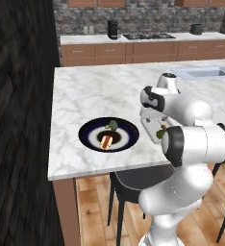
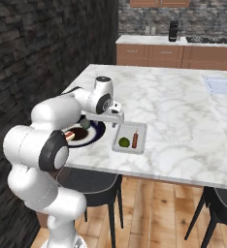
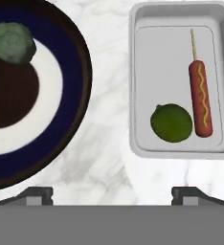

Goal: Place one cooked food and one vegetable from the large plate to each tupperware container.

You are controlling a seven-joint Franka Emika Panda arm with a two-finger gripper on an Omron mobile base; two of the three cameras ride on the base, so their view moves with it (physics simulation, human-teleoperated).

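Hovering above the marble counter, the gripper hung between the plate and the tray, its jaws spread wide and holding nothing.

In the hand view the tray lay at about two o'clock from the gripper. It held a corn dog on a stick along its three-o'clock side and a green round vegetable just beside it, toward the tray's seven-o'clock corner. By that showing, the tray had its cooked food and its vegetable, and that half of the task looked done.

The plate sat at about ten o'clock from the gripper. On it were a pale green leafy vegetable near the rim and a dark brown round patch at the centre; the left base view showed a hot dog there too.

I could not make out the second container.

The next move, as I judged it, called for swinging toward ten o'clock over the plate, coming down with jaws apart on one remaining item, and then finding the other tub.
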